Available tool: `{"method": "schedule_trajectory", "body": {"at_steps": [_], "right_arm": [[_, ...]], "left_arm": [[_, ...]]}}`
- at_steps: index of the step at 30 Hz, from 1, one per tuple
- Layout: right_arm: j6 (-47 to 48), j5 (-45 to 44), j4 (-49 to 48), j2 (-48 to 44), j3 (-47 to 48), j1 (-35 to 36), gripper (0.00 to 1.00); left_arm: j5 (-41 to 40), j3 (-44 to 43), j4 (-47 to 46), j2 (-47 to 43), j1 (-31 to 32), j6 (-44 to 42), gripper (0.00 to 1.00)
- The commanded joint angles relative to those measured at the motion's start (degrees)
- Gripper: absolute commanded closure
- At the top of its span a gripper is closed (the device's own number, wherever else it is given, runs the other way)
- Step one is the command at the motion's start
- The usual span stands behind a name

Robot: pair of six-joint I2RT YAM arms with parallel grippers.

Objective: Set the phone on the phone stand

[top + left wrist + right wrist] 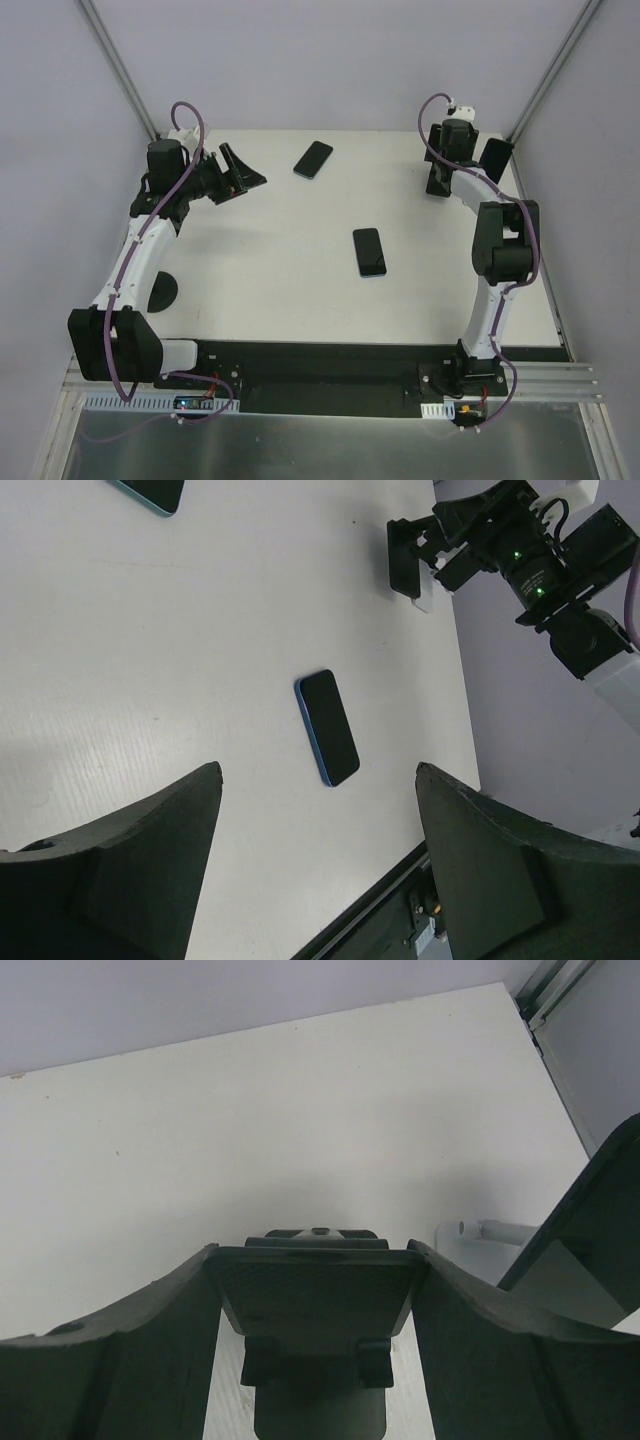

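Two dark phones lie flat on the white table (270, 270): one blue-edged near the middle (369, 251), one further back (313, 159). Both also show in the left wrist view, the blue-edged phone (327, 727) and the other phone (150, 490). A black phone stand (315, 1295) stands at the back right (437, 180). My right gripper (312, 1252) has one finger on each side of its plate, touching its edges. My left gripper (240, 172) is open and empty above the back left of the table, well away from both phones; in its wrist view (317, 780) the blue-edged phone lies ahead between the fingers.
A dark slab on a white stand (495, 157) is right beside my right gripper, and shows at the right in the right wrist view (580, 1220). A black disc (160, 292) lies at the table's left edge. Walls close in the back and sides.
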State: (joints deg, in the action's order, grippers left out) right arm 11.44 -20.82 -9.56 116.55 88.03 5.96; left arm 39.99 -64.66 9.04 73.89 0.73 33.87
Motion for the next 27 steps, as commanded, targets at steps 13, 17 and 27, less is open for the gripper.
{"method": "schedule_trajectory", "body": {"at_steps": [13, 17, 27], "right_arm": [[-0.72, 0.51, -6.44, 5.96, 3.99, -2.35, 0.99], [-2.39, -1.07, -6.52, 5.88, 3.47, -2.70, 0.99], [-3.89, 2.36, -7.49, 5.44, 1.53, -3.14, 0.87]], "left_arm": [[0.79, 0.59, -2.62, 1.52, 1.90, -0.64, 0.24], [0.97, 0.59, -2.62, 1.61, 1.90, -0.73, 0.24], [1.15, 0.50, -2.62, 0.82, 1.90, -0.91, 0.23]]}}
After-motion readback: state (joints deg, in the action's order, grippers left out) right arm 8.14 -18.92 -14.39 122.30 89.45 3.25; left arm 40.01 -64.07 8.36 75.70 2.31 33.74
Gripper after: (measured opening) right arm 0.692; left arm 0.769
